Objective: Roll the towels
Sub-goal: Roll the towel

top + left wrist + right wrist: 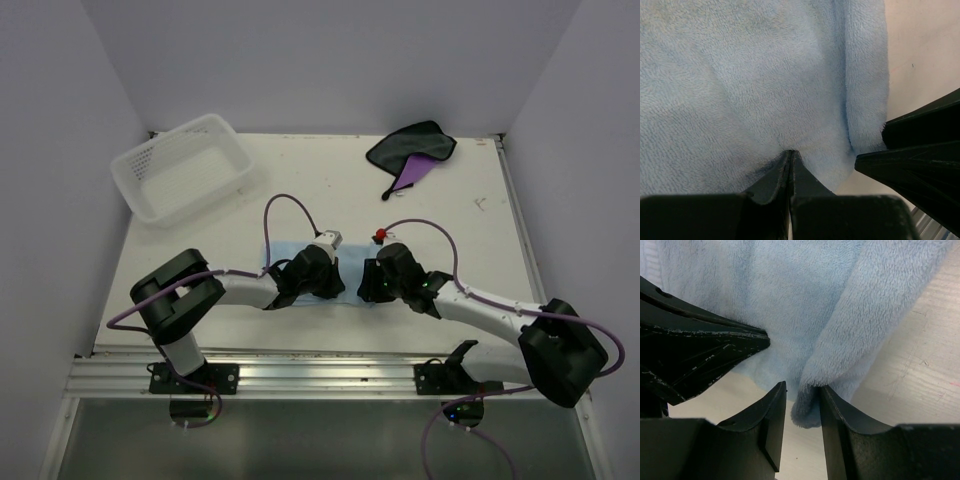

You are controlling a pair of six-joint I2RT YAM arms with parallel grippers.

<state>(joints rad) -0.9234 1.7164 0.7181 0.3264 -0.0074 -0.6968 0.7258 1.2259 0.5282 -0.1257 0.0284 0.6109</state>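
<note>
At the far left of the table (pixel 300 190) sat the white plastic basket (pixel 185 165), a rectangular tub with lattice walls, set at a slant; both towels lay outside it. Nearer the front edge, the left gripper (pixel 325 272) pointed down at the light blue towel (pixel 350 292), which lay flat at the table's middle between the two arms. In the left wrist view that gripper (pixel 791 157) was pressed tight together on the near edge of the towel (pixel 740 75), whose fluffy pile puckered into creases running to the tips. Just beside it, the right gripper (pixel 375 278) met the same edge. Its wrist view showed the gripper (pixel 802 390) spread apart, with a soft folded lip of the towel (pixel 790 290) hanging loosely in the gap, close against one finger. At the far right lay the purple towel (pixel 412 150), crumpled, its dark grey-black face up and a purple corner poking toward the front.
</note>
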